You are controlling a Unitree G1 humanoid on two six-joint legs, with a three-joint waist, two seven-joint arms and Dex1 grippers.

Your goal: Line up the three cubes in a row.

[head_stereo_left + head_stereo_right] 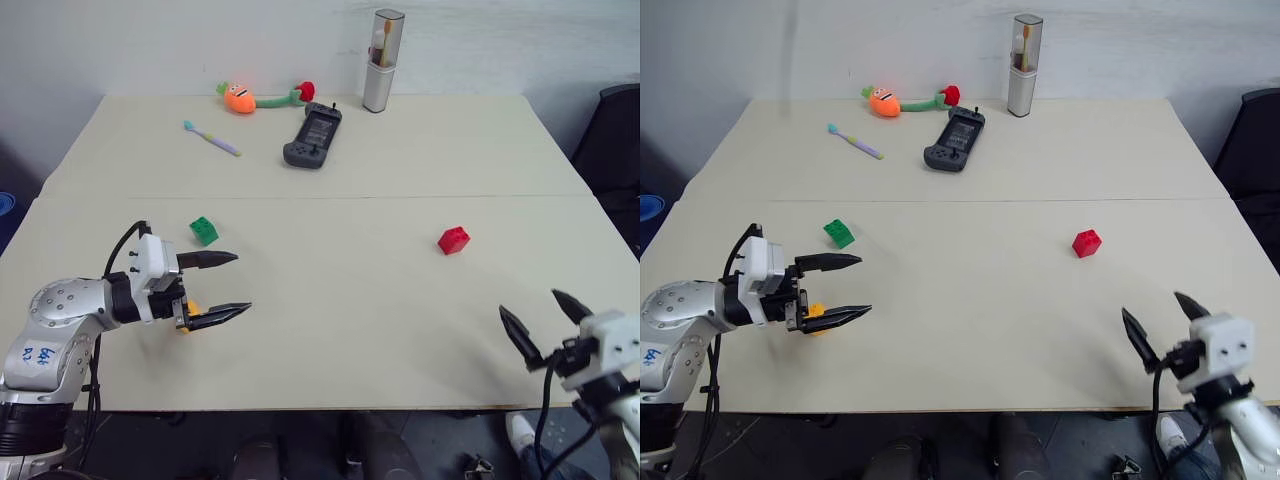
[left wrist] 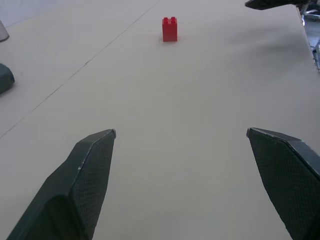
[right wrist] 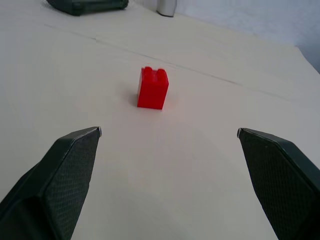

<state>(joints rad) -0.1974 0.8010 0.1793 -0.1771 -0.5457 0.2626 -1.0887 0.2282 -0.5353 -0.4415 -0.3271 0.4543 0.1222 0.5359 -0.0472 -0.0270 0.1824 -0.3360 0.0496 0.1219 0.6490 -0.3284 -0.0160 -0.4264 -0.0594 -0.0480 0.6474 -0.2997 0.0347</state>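
Note:
A green cube (image 1: 204, 231) lies on the table's left half. A red cube (image 1: 453, 240) stands right of centre and shows upright in the right wrist view (image 3: 152, 88) and far off in the left wrist view (image 2: 170, 29). A yellow-orange cube (image 1: 816, 312) peeks out from behind my left gripper's lower finger. My left gripper (image 1: 231, 287) hovers open just right of it, below the green cube, pointing right with nothing between its fingers. My right gripper (image 1: 545, 318) is open near the front right edge, short of the red cube.
At the back of the table (image 1: 330, 300) lie an orange plush carrot (image 1: 240, 98), a toothbrush (image 1: 211, 138), a dark game controller (image 1: 313, 138) and a tall silver container (image 1: 382, 61). A seam runs across the table's middle. A dark chair (image 1: 612, 150) stands at the right.

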